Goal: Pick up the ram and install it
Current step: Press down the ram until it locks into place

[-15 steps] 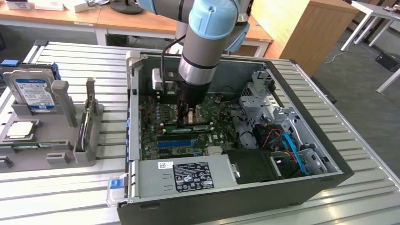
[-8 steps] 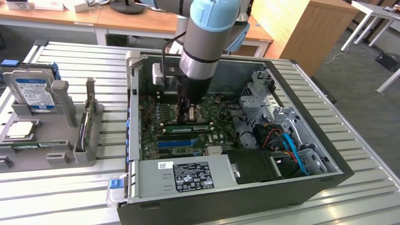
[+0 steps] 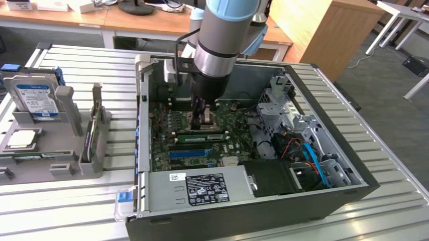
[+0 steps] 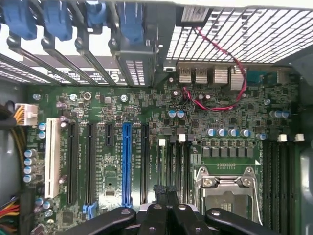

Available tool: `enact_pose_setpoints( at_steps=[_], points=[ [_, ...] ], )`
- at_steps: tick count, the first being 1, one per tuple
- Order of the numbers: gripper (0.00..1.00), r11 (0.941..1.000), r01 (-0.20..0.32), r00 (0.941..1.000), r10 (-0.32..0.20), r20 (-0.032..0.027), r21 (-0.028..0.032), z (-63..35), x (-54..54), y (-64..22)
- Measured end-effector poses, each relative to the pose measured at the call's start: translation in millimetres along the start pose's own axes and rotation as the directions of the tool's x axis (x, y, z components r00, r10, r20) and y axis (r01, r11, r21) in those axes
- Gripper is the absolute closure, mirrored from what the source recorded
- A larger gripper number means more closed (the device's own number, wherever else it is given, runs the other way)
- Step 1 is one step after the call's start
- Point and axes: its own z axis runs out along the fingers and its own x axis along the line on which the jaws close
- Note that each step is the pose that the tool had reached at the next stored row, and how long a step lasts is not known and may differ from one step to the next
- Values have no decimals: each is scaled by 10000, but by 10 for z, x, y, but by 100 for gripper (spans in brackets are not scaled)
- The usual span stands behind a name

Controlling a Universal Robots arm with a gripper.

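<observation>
Here's the ram (image 3: 201,134), a thin green stick standing on edge in a memory slot near the middle of the motherboard (image 3: 168,125), inside the open computer case (image 3: 142,100). Its long axis runs across the board from the exterior view's left to its right, parallel to the long blue slot (image 3: 191,152) that lies one step nearer the power supply (image 3: 201,188) at the case's near edge. So the stick sits on the board, not on the grey holder (image 3: 64,108) out on the table with the hard drive (image 3: 37,98).

Now the gripper (image 3: 203,120): it hangs straight down over the board, fingers pressed together and pinching nothing that I can make out. The ram lies just beside the fingertips, on the blue-slot side, with the CPU socket (image 4: 227,188) on the other. In the wrist view the closed gripper (image 4: 165,193) sits over the dark memory slots between blue slot (image 4: 127,161) and socket. Whether the tips actually touch the stick's top edge, I cannot tell
</observation>
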Motion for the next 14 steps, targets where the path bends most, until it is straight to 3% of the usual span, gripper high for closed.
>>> enact_pose_setpoints(
  at_steps=[3, 10, 14],
  points=[
    [89, 10000, 0, 10000, 0, -2, -1, -44, -1, 2],
    [89, 10000, 5, 10000, -5, -2, 3, -45, -1, -1],
    [89, 10000, 41, 10000, -41, 0, 10, -47, -2, -50]
  ],
)
